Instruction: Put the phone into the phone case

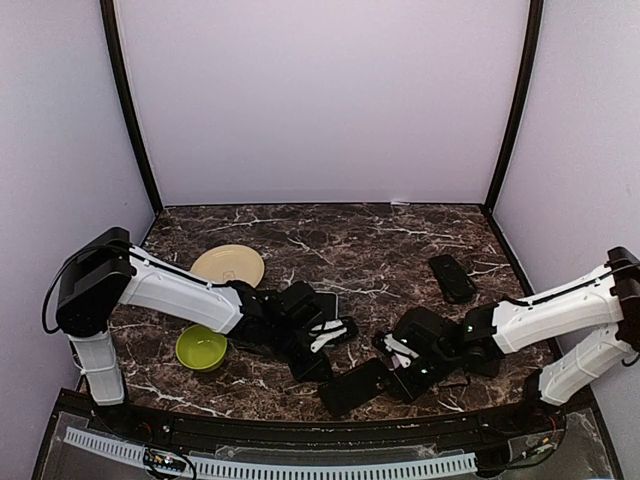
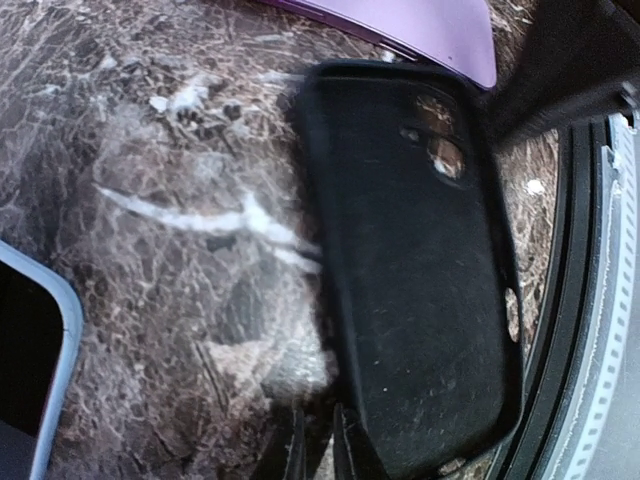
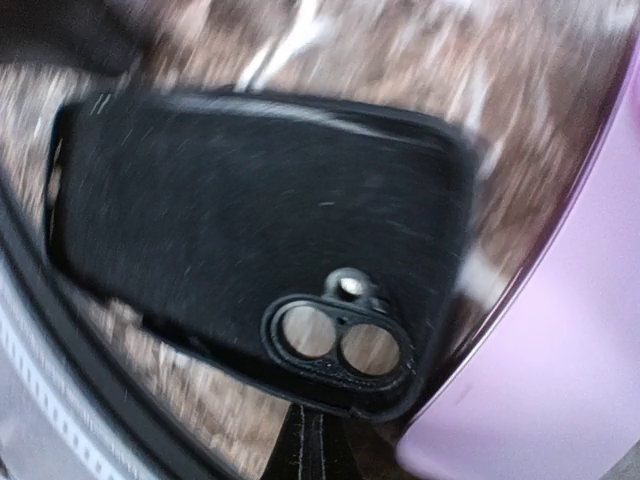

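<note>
The black phone case [image 1: 355, 386] lies near the table's front edge, its camera cut-out towards the right arm. In the left wrist view the phone case [image 2: 415, 260] fills the right half, hollow side up. My left gripper [image 2: 322, 450] is shut beside its near left rim. In the right wrist view the phone case [image 3: 250, 220] is blurred. My right gripper [image 3: 318, 440] is shut, its tips against the rim beside the cut-out. The phone [image 2: 30, 370], dark with a pale blue edge, lies flat behind the left gripper [image 1: 318, 375]. The right gripper [image 1: 398, 362] is at the case's right end.
A cream plate [image 1: 228, 265] and a green bowl [image 1: 201, 348] sit at the left, beside the left arm. A black slab-shaped object [image 1: 452, 277] lies at the back right. The table's raised black front rim [image 1: 300, 420] runs just in front of the case.
</note>
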### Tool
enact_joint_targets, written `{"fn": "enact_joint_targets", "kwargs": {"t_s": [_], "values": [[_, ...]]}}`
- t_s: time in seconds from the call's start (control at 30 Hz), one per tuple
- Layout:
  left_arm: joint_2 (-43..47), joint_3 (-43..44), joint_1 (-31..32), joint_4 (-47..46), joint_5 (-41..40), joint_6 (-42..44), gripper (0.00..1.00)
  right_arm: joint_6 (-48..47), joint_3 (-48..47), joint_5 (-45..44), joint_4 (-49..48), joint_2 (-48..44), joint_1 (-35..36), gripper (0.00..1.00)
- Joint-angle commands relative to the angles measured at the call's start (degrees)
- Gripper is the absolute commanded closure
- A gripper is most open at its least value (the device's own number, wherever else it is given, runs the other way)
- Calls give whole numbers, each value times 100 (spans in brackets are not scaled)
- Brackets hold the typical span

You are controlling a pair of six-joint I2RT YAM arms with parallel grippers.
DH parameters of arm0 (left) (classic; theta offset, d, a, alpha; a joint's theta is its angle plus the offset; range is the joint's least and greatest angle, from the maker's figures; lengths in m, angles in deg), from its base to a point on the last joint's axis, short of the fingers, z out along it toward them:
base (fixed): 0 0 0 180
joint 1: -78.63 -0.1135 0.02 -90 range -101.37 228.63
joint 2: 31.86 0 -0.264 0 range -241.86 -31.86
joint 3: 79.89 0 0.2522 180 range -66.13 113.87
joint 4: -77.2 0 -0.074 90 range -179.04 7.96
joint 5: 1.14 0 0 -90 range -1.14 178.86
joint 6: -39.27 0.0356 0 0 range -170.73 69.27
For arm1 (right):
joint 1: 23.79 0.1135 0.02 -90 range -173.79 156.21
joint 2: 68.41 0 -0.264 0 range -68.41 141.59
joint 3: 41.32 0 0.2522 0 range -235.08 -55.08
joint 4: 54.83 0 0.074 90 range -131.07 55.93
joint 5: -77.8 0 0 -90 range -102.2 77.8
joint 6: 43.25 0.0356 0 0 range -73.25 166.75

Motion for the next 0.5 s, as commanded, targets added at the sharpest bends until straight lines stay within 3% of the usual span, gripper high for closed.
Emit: {"fn": "enact_joint_targets", "kwargs": {"t_s": [0.0,0.3,0.47], "values": [[240,-363,99,161,380,68,88,-379,-637,-602,-94,596,-537,100],[508,-666,128,-953,153,-223,86,-689,-1587,-687,-96,1450,-834,100],[457,-693,131,-1273,294,-287,84,-604,-1801,-1259,704,775,-1065,100]]}}
